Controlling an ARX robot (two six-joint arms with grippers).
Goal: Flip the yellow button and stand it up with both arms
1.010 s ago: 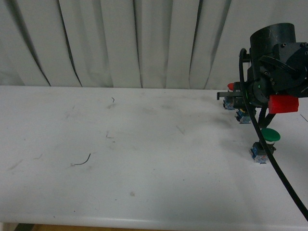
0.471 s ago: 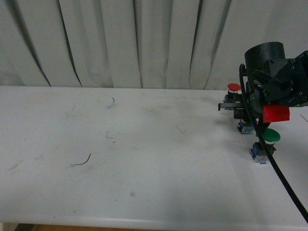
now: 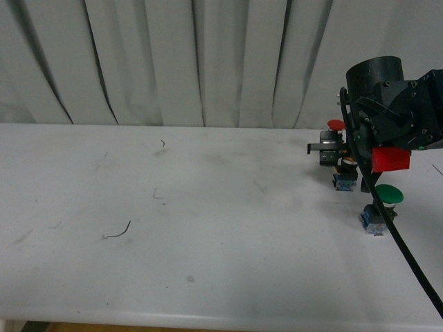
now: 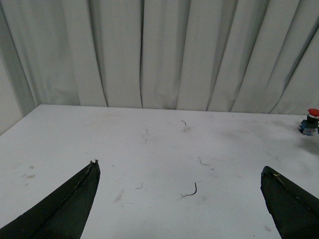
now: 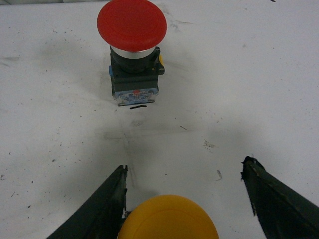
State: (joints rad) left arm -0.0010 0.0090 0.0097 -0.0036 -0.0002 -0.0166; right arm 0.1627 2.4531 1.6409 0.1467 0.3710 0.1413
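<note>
The yellow button (image 5: 168,219) stands cap up between my right gripper's (image 5: 185,165) open jaws, its round yellow cap close against one finger (image 5: 107,204) and apart from the other. In the front view its blue base (image 3: 344,181) and part of its yellow cap show under the right arm (image 3: 391,111), at the table's far right. My right gripper (image 3: 331,153) hangs over it there. My left gripper (image 4: 179,169) is open and empty above the bare table, far from the buttons, and is not in the front view.
A red-capped button (image 5: 132,25) stands upright just beyond the yellow one; it also shows in the front view (image 3: 336,125) and the left wrist view (image 4: 311,122). A green-capped button (image 3: 389,195) stands nearer the front. A white curtain (image 3: 208,55) backs the table.
My right arm has moved left and down, bringing its open jaws around the yellow button. The red button's cap shows more fully now.
</note>
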